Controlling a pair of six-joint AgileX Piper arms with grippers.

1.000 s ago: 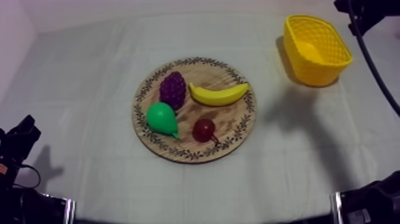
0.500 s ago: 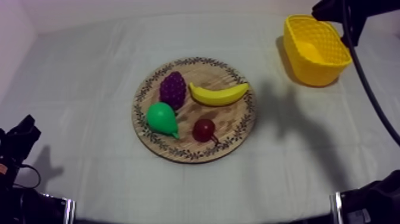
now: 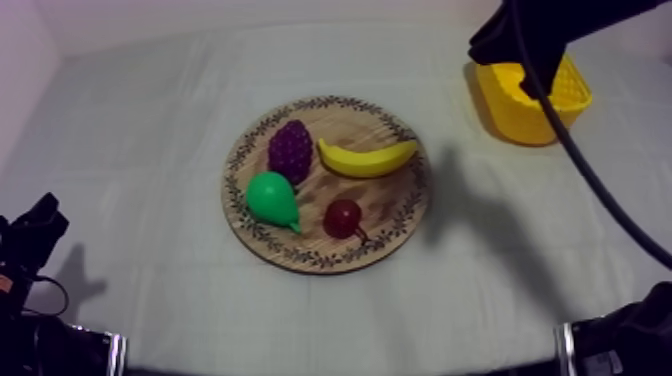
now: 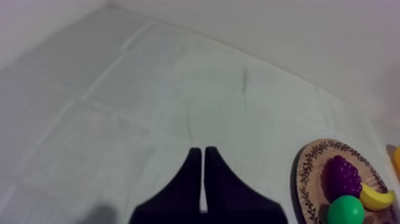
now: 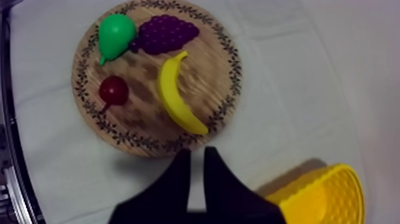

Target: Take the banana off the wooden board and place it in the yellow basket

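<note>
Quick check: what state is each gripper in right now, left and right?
Left gripper: closed, holding nothing.
Right gripper: closed, holding nothing.

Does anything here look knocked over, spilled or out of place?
Nothing stands out. The banana, pear, grapes and small red fruit lie tidily on the wooden board, and the yellow basket sits apart on the cloth.
</note>
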